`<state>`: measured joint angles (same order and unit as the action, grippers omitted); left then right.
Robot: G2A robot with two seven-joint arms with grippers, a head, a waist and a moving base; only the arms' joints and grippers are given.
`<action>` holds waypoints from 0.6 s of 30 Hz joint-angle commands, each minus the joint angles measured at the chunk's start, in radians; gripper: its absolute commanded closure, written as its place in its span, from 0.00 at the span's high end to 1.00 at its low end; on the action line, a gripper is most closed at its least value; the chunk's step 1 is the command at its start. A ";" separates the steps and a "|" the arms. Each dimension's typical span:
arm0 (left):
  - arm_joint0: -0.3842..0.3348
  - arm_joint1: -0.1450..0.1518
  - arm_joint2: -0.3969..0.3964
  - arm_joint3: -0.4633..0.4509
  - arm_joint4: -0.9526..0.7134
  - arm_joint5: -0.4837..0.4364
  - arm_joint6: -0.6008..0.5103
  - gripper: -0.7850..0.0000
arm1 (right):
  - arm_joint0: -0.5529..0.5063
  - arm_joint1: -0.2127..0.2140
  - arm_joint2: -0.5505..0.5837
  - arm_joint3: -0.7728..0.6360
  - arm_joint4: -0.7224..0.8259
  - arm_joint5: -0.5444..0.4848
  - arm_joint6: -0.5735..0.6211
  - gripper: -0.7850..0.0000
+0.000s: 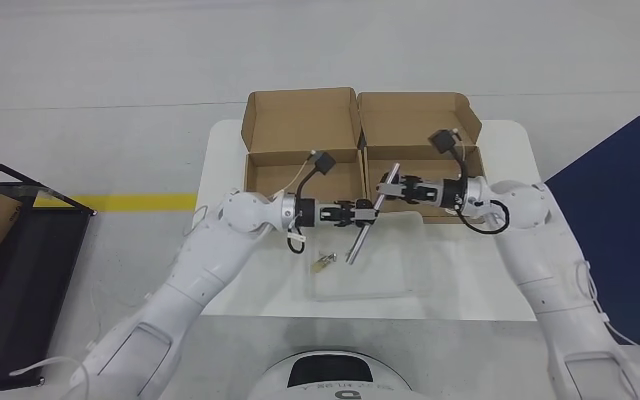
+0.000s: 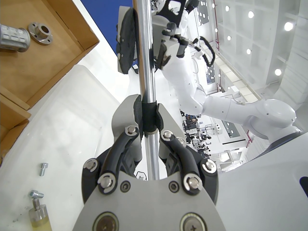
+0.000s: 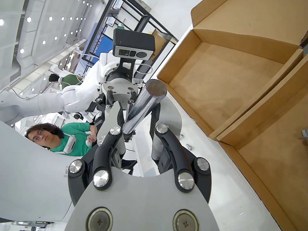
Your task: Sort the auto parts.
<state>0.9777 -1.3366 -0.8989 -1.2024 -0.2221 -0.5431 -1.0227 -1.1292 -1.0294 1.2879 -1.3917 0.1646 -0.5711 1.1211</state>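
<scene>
Clearly, the table [image 1: 450, 290] carried the left box [image 1: 300, 120] and the right box [image 1: 415, 120] at 12 o'clock and a clear tray [image 1: 385, 285] at 6. Between them the steel rod [image 1: 355, 247] hung in air, its long axis running from 7 to 1 o'clock, far end toward the right box. The left gripper [image 1: 368, 212], at 9 o'clock of the rod, was clamped on its near half. The right gripper [image 1: 388, 187], at 3 o'clock, sat around the far half; whether it pinched, I cannot tell. It seemed nearer to that box. Small bolts [image 2: 43, 169] lay on the tray.
</scene>
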 commanded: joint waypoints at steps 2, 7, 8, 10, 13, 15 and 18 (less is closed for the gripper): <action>0.004 0.002 0.000 -0.007 0.005 0.000 0.003 0.00 | 0.002 0.001 -0.004 0.002 -0.006 -0.001 -0.004 0.00; 0.008 0.005 -0.002 -0.011 0.005 -0.002 0.005 0.00 | -0.005 0.006 0.004 -0.003 0.008 -0.016 -0.001 0.00; 0.007 0.006 -0.003 -0.011 0.016 -0.003 0.009 0.00 | -0.006 0.008 0.005 -0.003 0.011 -0.017 0.001 0.00; 0.012 0.007 0.000 -0.016 0.024 -0.004 0.013 0.00 | -0.009 0.009 0.006 -0.005 0.020 -0.021 0.007 0.00; 0.015 0.009 0.000 -0.025 0.019 -0.003 0.014 0.00 | -0.007 0.011 0.003 -0.001 0.033 -0.023 0.018 0.00; 0.018 0.010 -0.002 -0.029 0.007 -0.003 0.012 0.42 | -0.006 0.012 -0.003 0.003 0.057 -0.028 0.030 0.00; 0.020 0.012 -0.004 -0.033 -0.013 0.002 0.006 1.00 | 0.000 0.012 -0.005 0.023 0.110 -0.035 0.045 0.00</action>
<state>0.9976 -1.3254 -0.9020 -1.2341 -0.2289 -0.5426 -1.0134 -1.1318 -1.0174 1.2822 -1.3772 0.2552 -0.6042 1.1625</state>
